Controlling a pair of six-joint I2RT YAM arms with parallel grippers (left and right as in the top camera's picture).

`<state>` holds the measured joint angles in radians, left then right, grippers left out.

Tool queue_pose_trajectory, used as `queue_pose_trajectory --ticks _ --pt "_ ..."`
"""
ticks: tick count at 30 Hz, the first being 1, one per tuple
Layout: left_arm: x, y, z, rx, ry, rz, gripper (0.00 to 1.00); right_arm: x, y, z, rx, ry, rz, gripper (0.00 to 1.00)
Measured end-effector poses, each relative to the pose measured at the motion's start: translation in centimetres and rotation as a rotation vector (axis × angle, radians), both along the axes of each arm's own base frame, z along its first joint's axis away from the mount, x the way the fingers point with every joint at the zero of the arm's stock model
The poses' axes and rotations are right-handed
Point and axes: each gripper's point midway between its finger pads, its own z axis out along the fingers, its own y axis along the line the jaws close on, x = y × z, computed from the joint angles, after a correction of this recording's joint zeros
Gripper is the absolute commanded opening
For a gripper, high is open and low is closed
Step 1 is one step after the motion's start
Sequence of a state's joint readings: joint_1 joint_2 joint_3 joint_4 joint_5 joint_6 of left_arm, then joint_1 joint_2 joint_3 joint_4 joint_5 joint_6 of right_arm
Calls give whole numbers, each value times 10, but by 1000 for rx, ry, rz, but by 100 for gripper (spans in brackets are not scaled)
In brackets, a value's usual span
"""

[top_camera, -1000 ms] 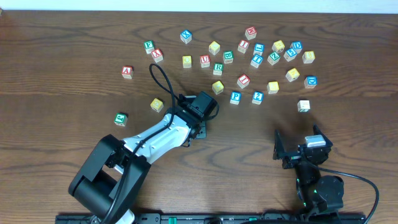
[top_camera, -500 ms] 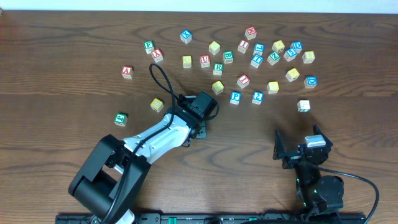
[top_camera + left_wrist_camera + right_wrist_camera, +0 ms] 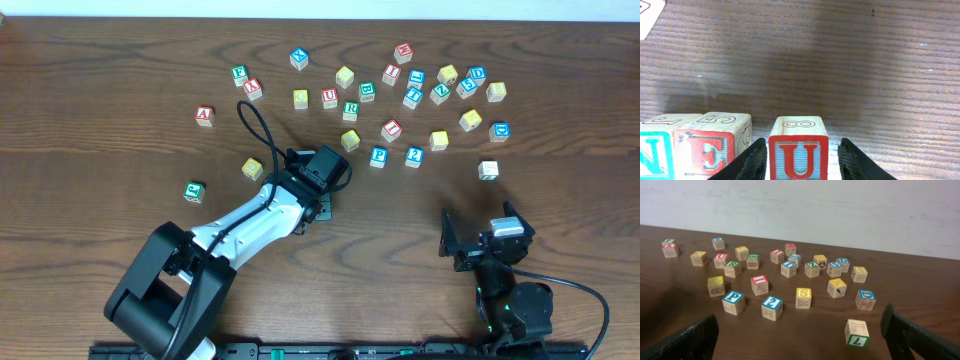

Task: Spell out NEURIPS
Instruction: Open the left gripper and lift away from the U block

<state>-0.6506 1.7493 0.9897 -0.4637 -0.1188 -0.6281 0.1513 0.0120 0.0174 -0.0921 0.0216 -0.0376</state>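
At the brown table [image 3: 840, 60], left gripper [image 3: 801, 145] is part open at red U cube [image 3: 798, 160] just beside red E cube [image 3: 710, 150].

U cube [image 3: 799, 156] right of E cube [image 3: 714, 148]

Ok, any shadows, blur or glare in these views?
Left wrist: a broad soft shadow darkens the table beyond the sharp U cube. Right wrist: the right gripper looks dark and soft-edged at the bottom corners. Overhead: evenly lit, no strong glare.
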Motion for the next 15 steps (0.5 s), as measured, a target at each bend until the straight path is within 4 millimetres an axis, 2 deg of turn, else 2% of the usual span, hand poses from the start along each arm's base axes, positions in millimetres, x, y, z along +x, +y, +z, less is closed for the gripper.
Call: queue_pose_trajectory --ticks 9,15 --pt "-1 0 0 2 3 0 45 0 0 0 0 0 0 99" --pt "-9 11 -2 51 36 4 45 0 0 0 0 0 0 99"
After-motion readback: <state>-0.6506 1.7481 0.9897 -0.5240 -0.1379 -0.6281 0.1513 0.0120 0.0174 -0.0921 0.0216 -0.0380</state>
